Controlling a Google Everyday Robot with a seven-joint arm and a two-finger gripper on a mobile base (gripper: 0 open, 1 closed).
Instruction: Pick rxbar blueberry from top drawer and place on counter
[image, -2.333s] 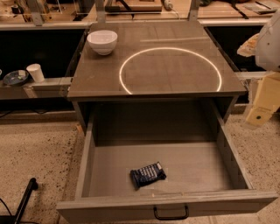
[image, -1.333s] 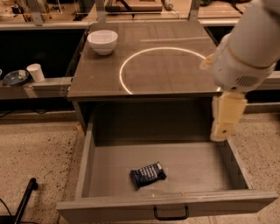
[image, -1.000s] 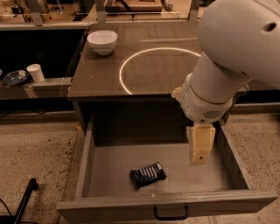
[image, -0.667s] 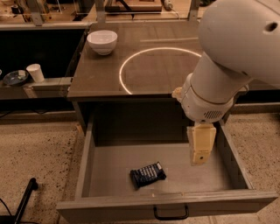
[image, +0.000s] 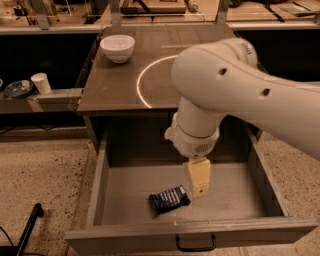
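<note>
rxbar blueberry (image: 169, 199): flat on floor of open top drawer (image: 150, 237), front-centre, slightly skewed | gripper (image: 199, 191): pointing down inside drawer, just right of bar | grip state: can't tell | counter (image: 110, 85): white bowl (image: 117, 47) at back-left corner

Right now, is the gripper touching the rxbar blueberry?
Cannot tell. Camera view: gripper hangs in the top drawer beside the rxbar blueberry; no plain gap or contact.

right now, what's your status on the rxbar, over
Gripper inside the top drawer, just right of the rxbar blueberry. Bar lying on drawer floor, not held. Nothing between them; white bowl on the counter, far left.
</note>
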